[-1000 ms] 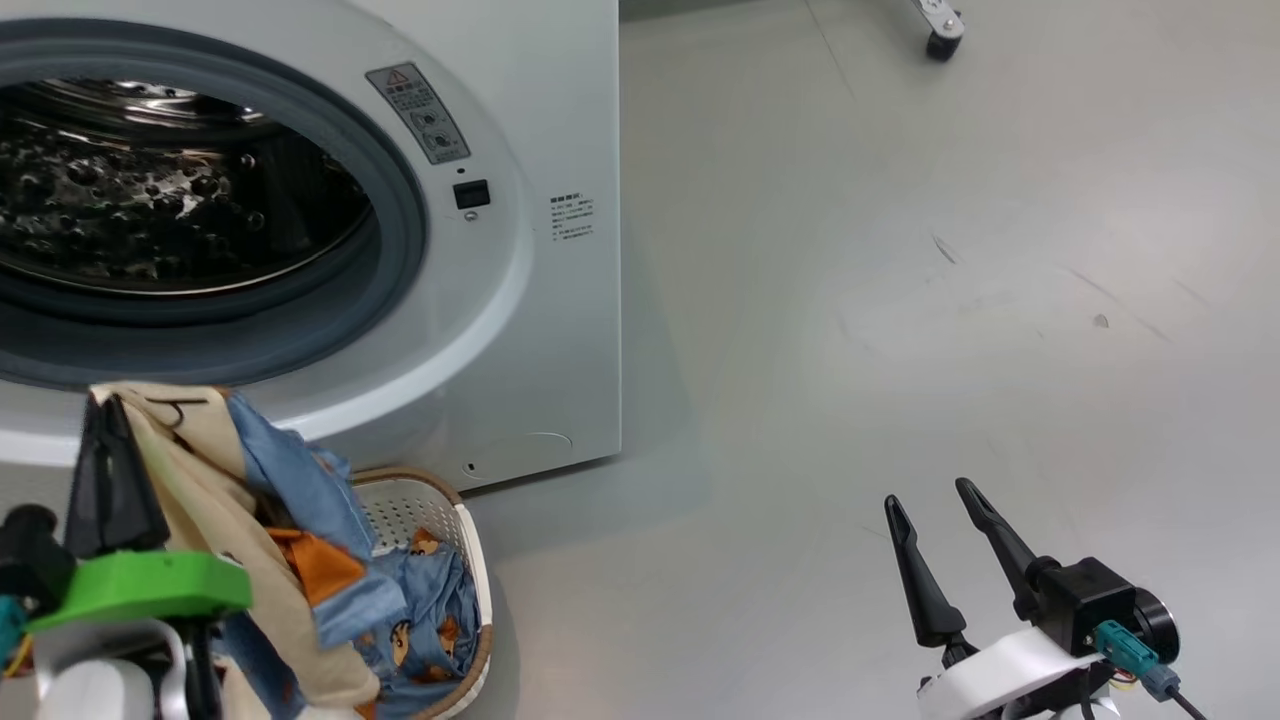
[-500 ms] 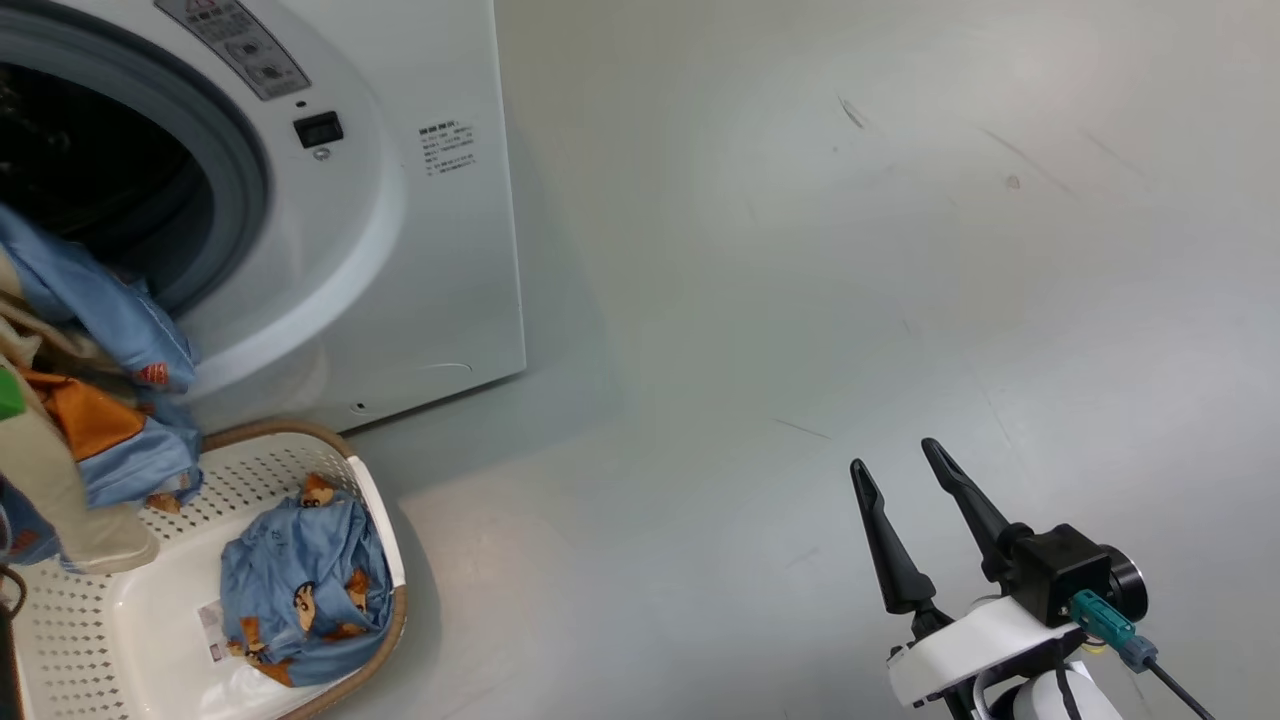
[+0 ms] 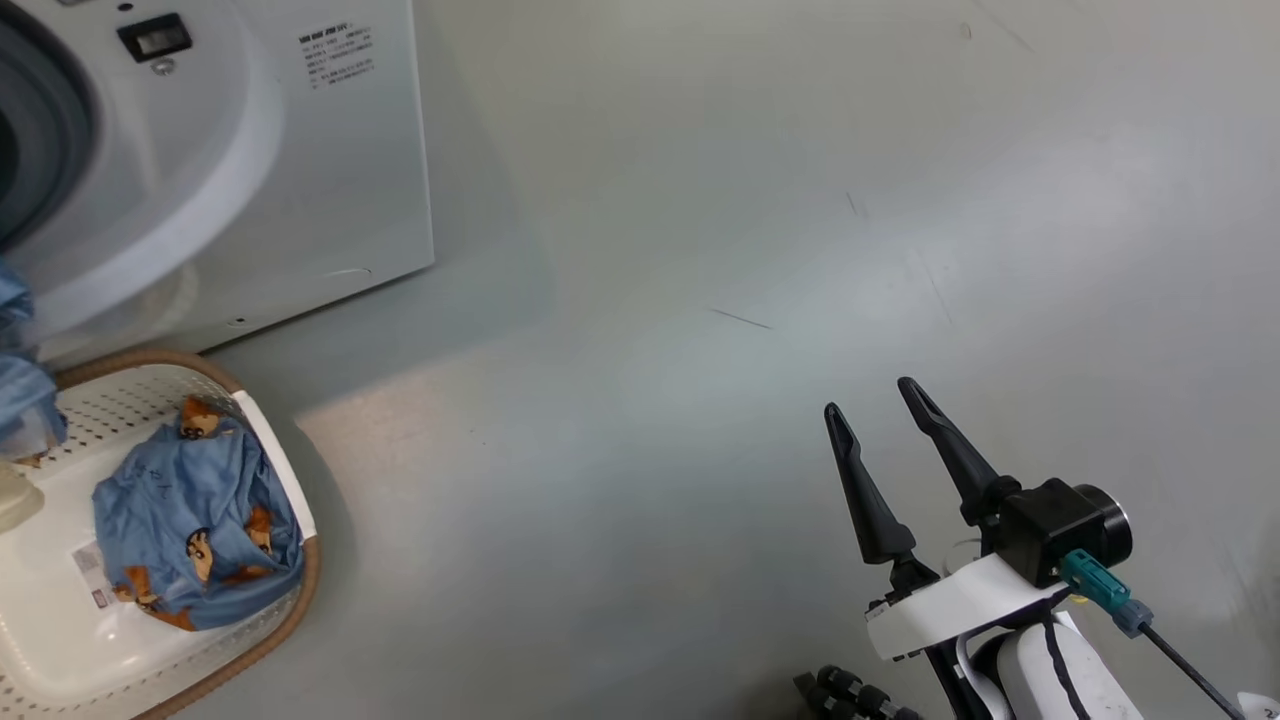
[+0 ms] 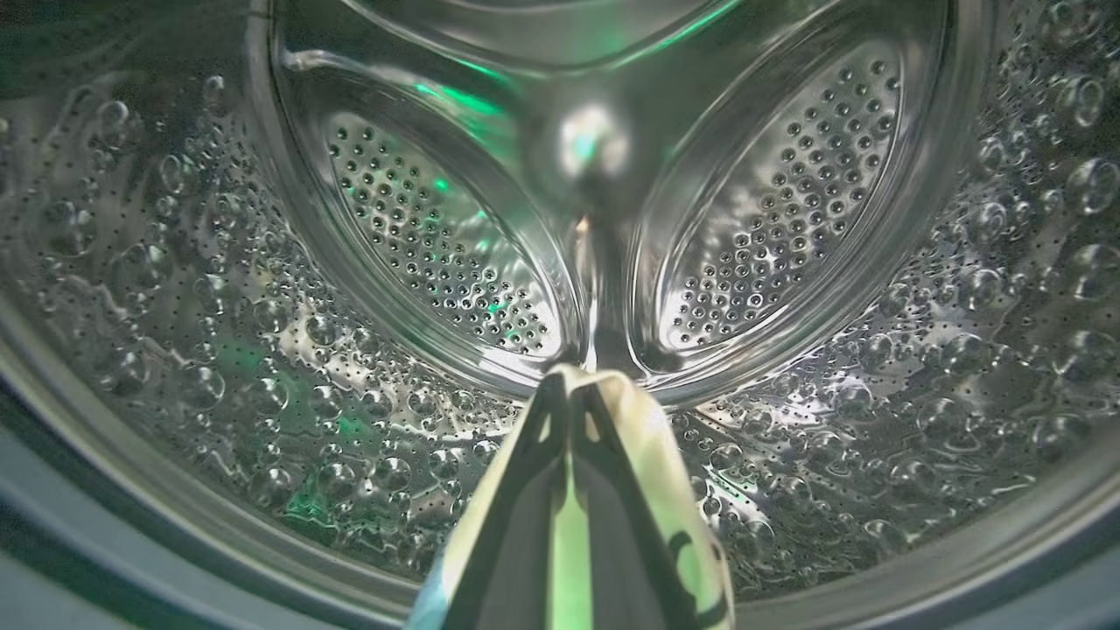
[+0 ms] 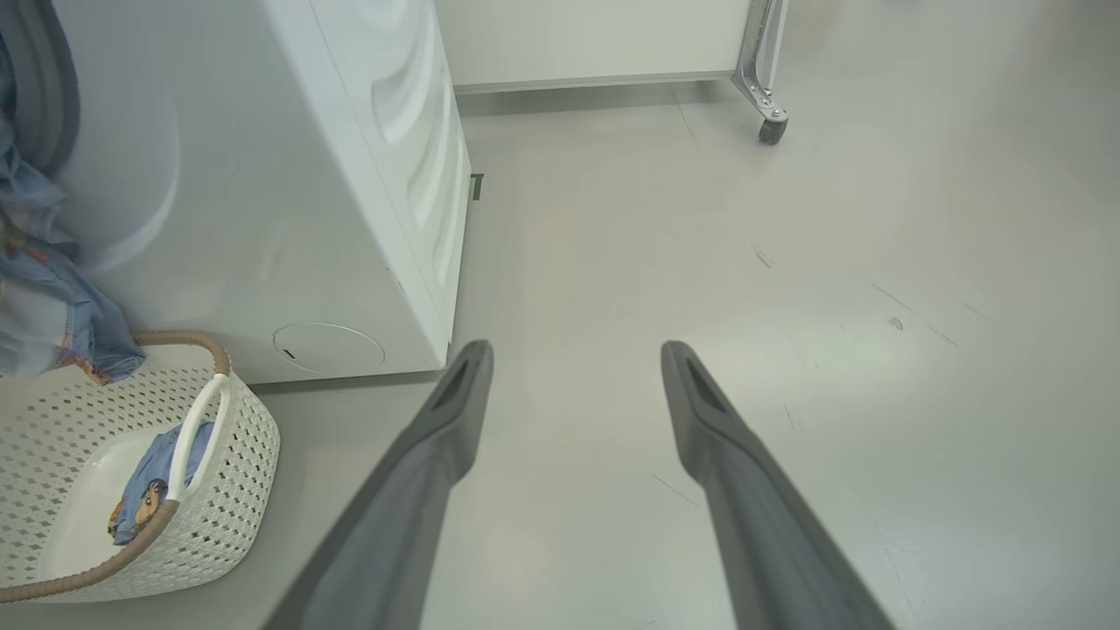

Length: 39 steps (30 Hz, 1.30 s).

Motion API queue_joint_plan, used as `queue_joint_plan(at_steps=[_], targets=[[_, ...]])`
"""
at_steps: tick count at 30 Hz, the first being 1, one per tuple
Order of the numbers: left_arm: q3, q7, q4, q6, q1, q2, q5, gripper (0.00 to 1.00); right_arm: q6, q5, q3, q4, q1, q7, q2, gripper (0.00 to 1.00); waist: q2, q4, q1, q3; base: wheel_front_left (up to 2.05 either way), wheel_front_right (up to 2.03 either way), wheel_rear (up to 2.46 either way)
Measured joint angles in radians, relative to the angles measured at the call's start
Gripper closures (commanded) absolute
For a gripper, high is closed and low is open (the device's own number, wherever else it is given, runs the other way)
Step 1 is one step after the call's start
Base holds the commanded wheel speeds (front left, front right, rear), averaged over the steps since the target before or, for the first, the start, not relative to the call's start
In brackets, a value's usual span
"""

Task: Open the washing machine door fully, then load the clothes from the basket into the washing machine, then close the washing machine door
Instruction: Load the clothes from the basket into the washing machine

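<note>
left gripper clamping cream cloth inside drum | right gripper idling, fingers apart | risk: blue tail trailing outside at 9 o'clock, likely dragging load back toward basket on release

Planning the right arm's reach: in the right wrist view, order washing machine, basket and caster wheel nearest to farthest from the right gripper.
1. washing machine: corner just left of the right gripper.
2. basket: lower left, nearly as near; hard to separate.
3. caster wheel: far, upper right.
</note>
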Motion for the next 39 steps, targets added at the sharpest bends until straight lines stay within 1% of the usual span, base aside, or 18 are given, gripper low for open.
queue_joint_plan(at_steps=[2, 3, 4, 9, 15, 20, 25, 33, 34, 37, 39], targets=[[-0.003, 0.000, 0.012, 0.000, -0.049, 0.018, 0.000, 1.00, 0.000, 0.000, 0.003, -0.007, -0.006, 0.000, 0.000, 0.00, 0.0000, -0.006, 0.0000, 0.030, 0.00, 0.00, 0.00], [-0.003, 0.000, 0.012, 0.000, -0.049, 0.018, 0.000, 1.00, 0.000, 0.000, 0.003, -0.007, -0.006, 0.000, 0.000, 0.00, 0.0000, -0.006, 0.0000, 0.030, 0.00, 0.00, 0.00], [-0.016, -0.001, 0.020, 0.000, -0.088, 0.033, 0.013, 1.00, 0.000, 0.000, 0.011, -0.011, -0.008, 0.000, 0.000, 0.00, 0.0000, -0.011, 0.0000, 0.058, 0.00, 0.00, 0.00], [-0.017, -0.004, 0.064, -0.001, -0.148, 0.044, 0.018, 1.00, 0.000, 0.000, 0.029, -0.013, -0.016, 0.000, 0.001, 0.00, 0.0000, -0.017, 0.0000, 0.109, 0.00, 0.00, 0.00], [-0.020, -0.046, 0.110, -0.001, -0.240, 0.072, 0.025, 1.00, 0.000, 0.008, 0.048, -0.022, -0.046, 0.000, 0.001, 0.00, 0.0000, -0.022, 0.0000, 0.161, 0.00, 0.00, 0.00], [-0.041, -0.065, 0.157, -0.010, -0.280, 0.086, 0.040, 1.00, 0.000, 0.010, 0.059, -0.021, -0.046, 0.000, 0.001, 0.00, 0.0000, -0.026, 0.0000, 0.169, 0.00, 0.00, 0.00], [-0.050, -0.073, 0.193, -0.011, -0.326, 0.130, 0.070, 1.00, 0.000, 0.019, 0.081, -0.019, -0.045, 0.000, 0.002, 0.00, 0.0000, -0.040, -0.0001, 0.162, 0.00, 0.00, 0.00], [-0.088, -0.053, 0.293, -0.015, -0.353, 0.126, 0.092, 1.00, 0.000, 0.035, 0.069, -0.015, -0.043, 0.000, 0.003, 0.00, 0.0000, -0.047, -0.0001, 0.155, 0.00, 0.00, 0.00], [-0.093, -0.051, 0.305, -0.015, -0.353, 0.125, 0.097, 0.99, 0.000, 0.037, 0.068, -0.015, -0.043, 0.000, 0.003, 0.00, 0.0000, -0.047, -0.0001, 0.154, 0.00, 0.00, 0.00], [-0.116, -0.048, 0.334, -0.015, -0.354, 0.102, 0.115, 0.87, -0.001, 0.041, 0.057, -0.015, -0.043, 0.000, 0.002, 0.00, 0.0000, -0.040, -0.0001, 0.150, 0.00, 0.00, 0.00], [-0.126, -0.044, 0.349, -0.015, -0.354, 0.084, 0.119, 0.64, -0.001, 0.041, 0.055, -0.015, -0.043, 0.000, 0.003, 0.00, 0.0000, -0.033, -0.0001, 0.147, 0.00, 0.00, 0.00]])
